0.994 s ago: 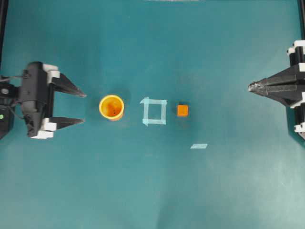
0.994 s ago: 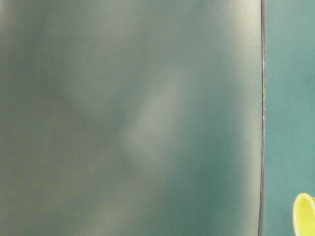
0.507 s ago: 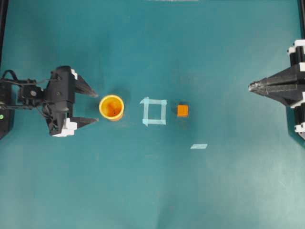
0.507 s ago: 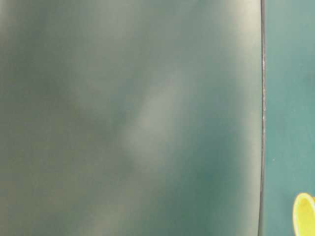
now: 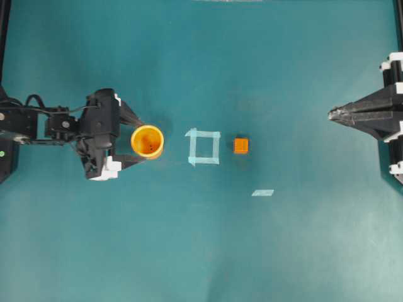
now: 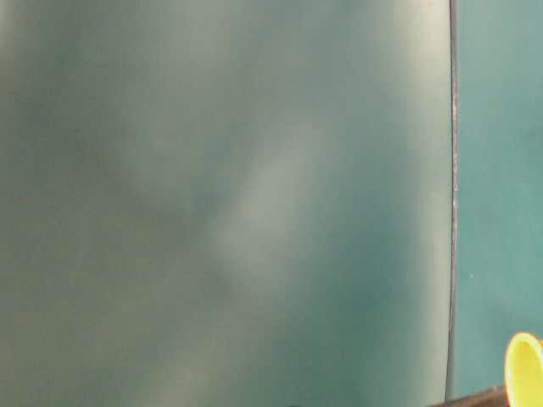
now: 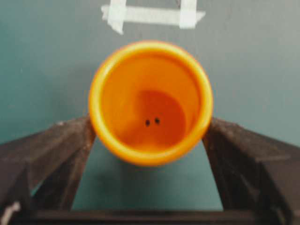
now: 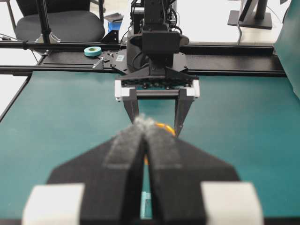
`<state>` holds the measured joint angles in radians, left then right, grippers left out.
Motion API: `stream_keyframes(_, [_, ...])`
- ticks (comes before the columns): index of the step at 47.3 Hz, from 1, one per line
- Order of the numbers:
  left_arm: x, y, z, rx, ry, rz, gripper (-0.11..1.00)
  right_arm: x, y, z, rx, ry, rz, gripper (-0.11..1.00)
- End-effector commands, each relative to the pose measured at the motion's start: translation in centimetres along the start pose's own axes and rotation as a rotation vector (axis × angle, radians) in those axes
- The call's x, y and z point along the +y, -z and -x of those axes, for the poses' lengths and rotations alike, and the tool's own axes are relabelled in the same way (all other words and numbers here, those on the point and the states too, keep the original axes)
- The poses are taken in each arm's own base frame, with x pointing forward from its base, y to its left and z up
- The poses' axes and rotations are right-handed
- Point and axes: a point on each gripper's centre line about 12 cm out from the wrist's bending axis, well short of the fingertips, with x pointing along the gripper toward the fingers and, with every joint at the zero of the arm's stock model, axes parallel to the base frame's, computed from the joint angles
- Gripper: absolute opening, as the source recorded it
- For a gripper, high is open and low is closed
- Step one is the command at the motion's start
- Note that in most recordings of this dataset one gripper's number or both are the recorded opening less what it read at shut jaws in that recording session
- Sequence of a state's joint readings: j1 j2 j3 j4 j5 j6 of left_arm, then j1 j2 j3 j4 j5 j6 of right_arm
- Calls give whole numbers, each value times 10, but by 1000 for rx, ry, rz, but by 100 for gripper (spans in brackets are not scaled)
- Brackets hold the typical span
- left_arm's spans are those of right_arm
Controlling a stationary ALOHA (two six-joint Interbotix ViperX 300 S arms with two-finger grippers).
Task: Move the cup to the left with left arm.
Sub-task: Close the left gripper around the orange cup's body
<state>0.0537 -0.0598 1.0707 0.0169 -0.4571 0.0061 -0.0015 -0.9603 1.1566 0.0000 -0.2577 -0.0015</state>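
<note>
The left gripper (image 5: 135,141) has come forward, its jaws wide open and holding nothing, so the cup (image 5: 147,140) now stands between them, ready for closing.

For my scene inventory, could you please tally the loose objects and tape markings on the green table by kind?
Cup: 1, orange, between the open left gripper's fingers
Cube: 1, orange
Tape square: 1, pale outline
Tape strip: 1, pale, lying alone
Total: 4
</note>
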Motion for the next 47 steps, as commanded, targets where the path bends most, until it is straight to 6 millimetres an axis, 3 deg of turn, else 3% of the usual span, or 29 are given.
stream_keyframes(1, [1, -10, -6, -40, -2, -1, 85, 0, -14, -3, -35, 1, 0, 0])
stream_keyframes(17, [1, -8, -21, -66, -1, 0, 86, 0, -15, -4, -37, 0, 0, 0])
stream_keyframes(29, [0, -3, -22, -74, -1, -6, 84, 0, -15, -4, -37, 1, -1, 0])
stream_keyframes(41, [0, 1, -20, -64, -1, -6, 71, 0, -16, -4, -38, 0, -2, 0])
stream_keyframes(47, [1, -1, -21, -64, -1, 16, 70, 0, -16, -4, -40, 0, -2, 0])
